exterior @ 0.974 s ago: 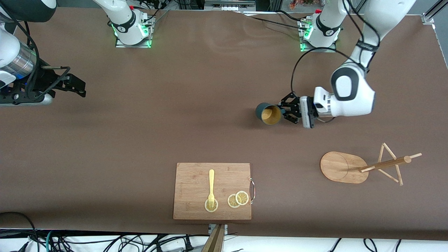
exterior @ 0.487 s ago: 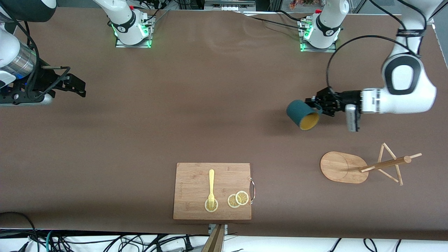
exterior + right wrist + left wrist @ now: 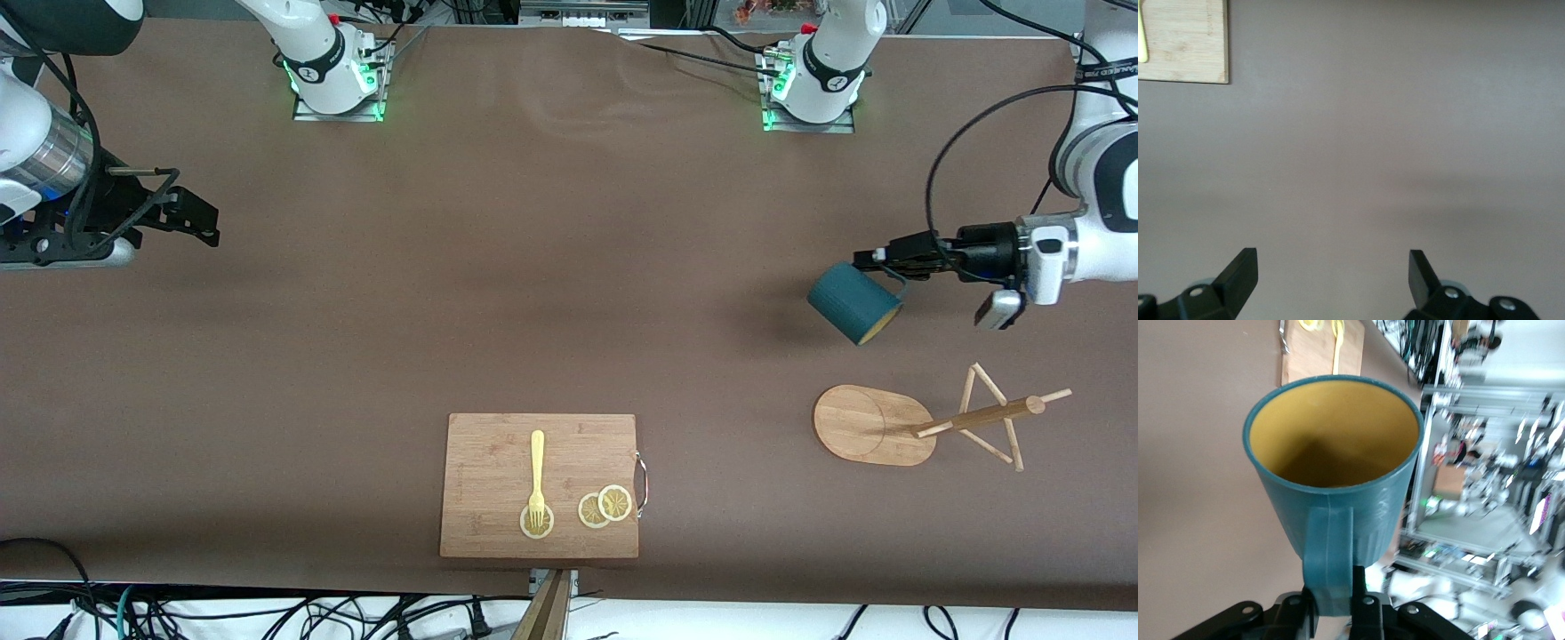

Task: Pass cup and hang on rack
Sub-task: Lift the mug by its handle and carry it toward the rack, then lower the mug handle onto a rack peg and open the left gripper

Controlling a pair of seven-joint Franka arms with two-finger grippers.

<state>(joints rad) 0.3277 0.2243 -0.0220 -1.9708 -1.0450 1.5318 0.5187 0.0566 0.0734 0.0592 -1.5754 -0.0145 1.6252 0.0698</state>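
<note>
The left pincer (image 3: 876,258) is clenched on the side handle of the small dark teal ribbed mug (image 3: 853,302), which hangs in the air over the bare brown counter (image 3: 533,267) toward the left arm's end, tilted with its yellowish-tan mouth turned down and toward the front camera. In the left wrist view the jaws pinch the handle (image 3: 1329,560) from both sides, low on its loop.

The light wooden mug tree (image 3: 933,424) stands on the counter nearer the front camera than the spot under the mug, well apart from it, thin pegs crossing its post.

The mug looks rigid, light and smooth, likely breakable. Held by the handle alone it could swivel, and the pincer fills part of the loop a peg must enter.

The right pincer (image 3: 191,218) waits released over the counter at the right arm's end.
</note>
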